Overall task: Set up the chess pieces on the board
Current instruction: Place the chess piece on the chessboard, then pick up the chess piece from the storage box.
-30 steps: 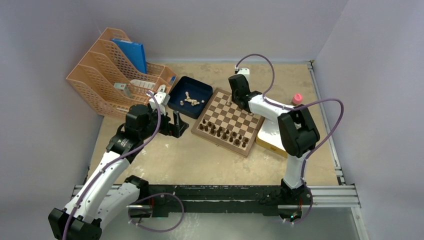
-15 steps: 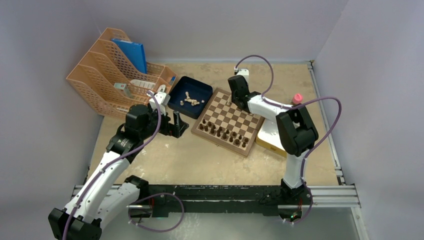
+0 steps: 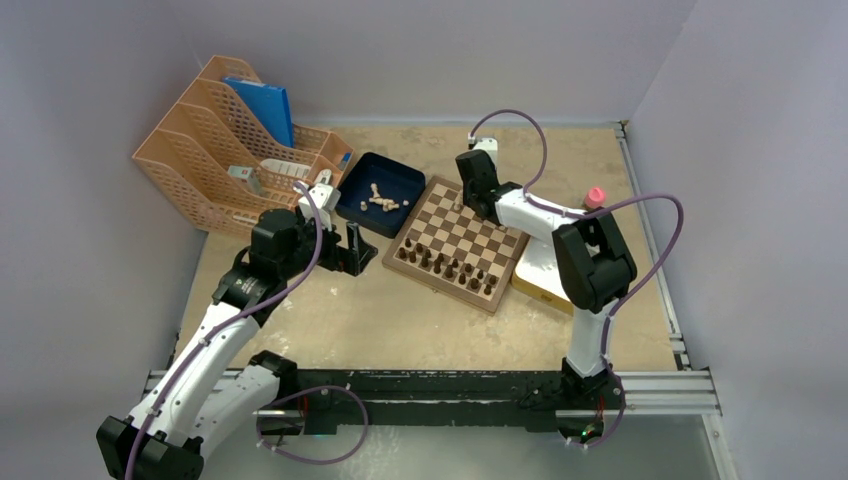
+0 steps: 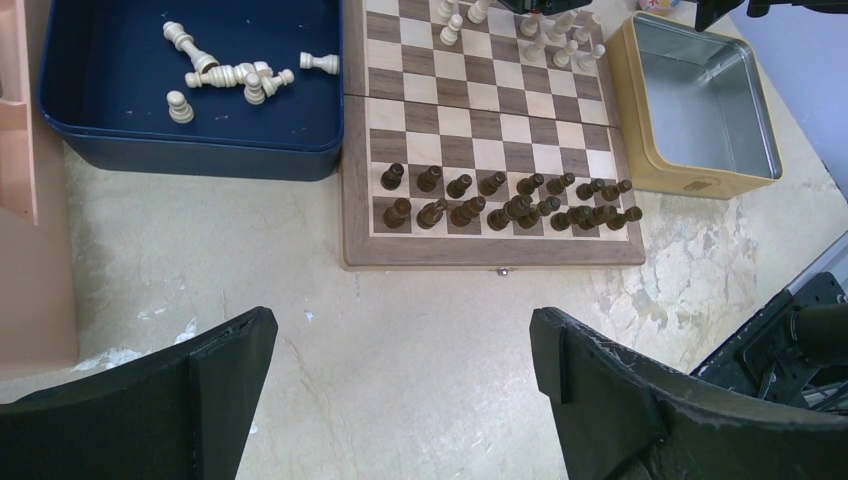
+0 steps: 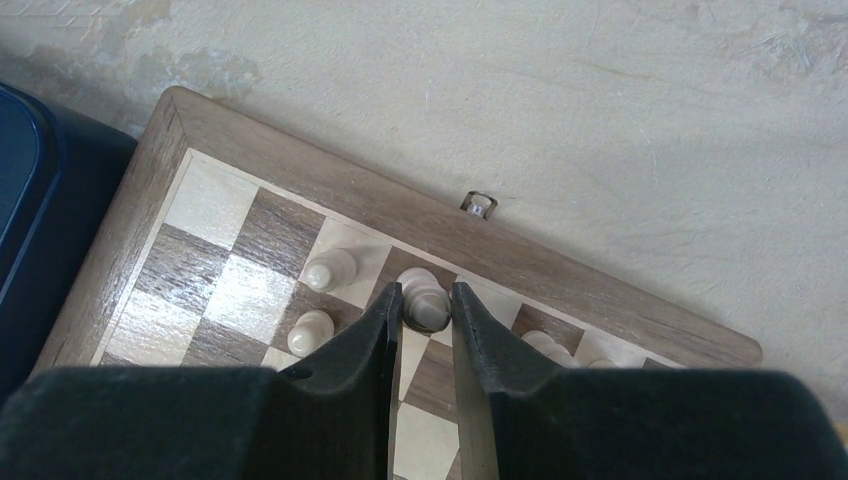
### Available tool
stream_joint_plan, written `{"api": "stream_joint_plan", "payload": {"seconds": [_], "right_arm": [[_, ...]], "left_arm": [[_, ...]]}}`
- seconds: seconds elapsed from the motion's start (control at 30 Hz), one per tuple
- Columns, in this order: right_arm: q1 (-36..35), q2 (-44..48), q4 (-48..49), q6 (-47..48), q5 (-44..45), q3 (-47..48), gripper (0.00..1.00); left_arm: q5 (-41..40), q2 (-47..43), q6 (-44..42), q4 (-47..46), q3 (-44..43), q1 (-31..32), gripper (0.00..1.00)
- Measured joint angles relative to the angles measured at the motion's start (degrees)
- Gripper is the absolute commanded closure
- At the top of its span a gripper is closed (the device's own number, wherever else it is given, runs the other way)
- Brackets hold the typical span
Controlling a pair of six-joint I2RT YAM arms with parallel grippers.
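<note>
The right gripper point(image 5: 424, 295) is closed on a light chess piece point(image 5: 428, 312), which stands upright on a back-row square of the board point(image 5: 560, 275), close to the far frame. Its two black fingers press the piece's sides. Other light chess pieces point(image 5: 330, 270) stand nearby on either side.

The left gripper point(image 4: 400, 400) hangs over bare table just beside the board's near edge, jaws spread wide and holding nothing.

From the left wrist view, the dark chess pieces point(image 4: 510, 200) fill two rows on the near side of the board, and a cluster of light ones stands at the far side.

The dark blue tray point(image 4: 190, 160) touches the board's left side and holds a handful of light pieces, most lying tumbled together, a couple upright. The yellow-rimmed tin point(image 4: 640, 120) sits against the board's right side, its silvery floor showing. The orange file racks point(image 3: 230, 150) at far left hold a blue folder point(image 3: 262, 105).
</note>
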State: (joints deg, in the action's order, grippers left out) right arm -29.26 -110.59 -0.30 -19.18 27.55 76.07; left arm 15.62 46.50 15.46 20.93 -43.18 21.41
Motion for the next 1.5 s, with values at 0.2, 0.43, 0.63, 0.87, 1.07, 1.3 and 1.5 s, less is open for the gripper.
{"api": "stream_joint_plan", "payload": {"seconds": [0.2, 0.43, 0.63, 0.87, 1.07, 1.3, 1.5], "right_arm": [[0.00, 0.00, -0.83, 0.00, -0.11, 0.37, 0.78], [-0.09, 0.00, -1.46, 0.15, -0.39, 0.66, 0.76], [-0.09, 0.00, -2.03, 0.20, -0.74, 0.85, 0.71], [-0.13, 0.00, -2.86, 0.20, -1.57, 1.18, 0.67], [-0.31, 0.00, -4.76, 0.15, -1.62, 2.84, 0.63], [-0.31, 2.82, -6.75, -0.37, -1.68, 2.95, 0.59], [-0.31, 11.17, -7.17, -1.11, -2.29, 0.85, 0.60]], "left_arm": [[0.00, 0.00, -0.02, 0.00, 0.00, 0.00, 0.00], [0.00, 0.00, 0.00, 0.00, 0.00, 0.00, 0.00], [0.00, 0.09, 0.00, 0.00, 0.00, 0.00, 0.00], [0.00, 0.26, 0.00, 0.00, 0.00, 0.00, 0.00], [-0.02, 1.44, 0.00, -0.02, 0.00, 0.00, 0.01], [-2.47, 5.77, 1.53, 2.56, -0.87, 0.00, 0.07], [-7.02, 10.71, 4.20, 3.69, -5.57, 0.02, 0.15]]}}
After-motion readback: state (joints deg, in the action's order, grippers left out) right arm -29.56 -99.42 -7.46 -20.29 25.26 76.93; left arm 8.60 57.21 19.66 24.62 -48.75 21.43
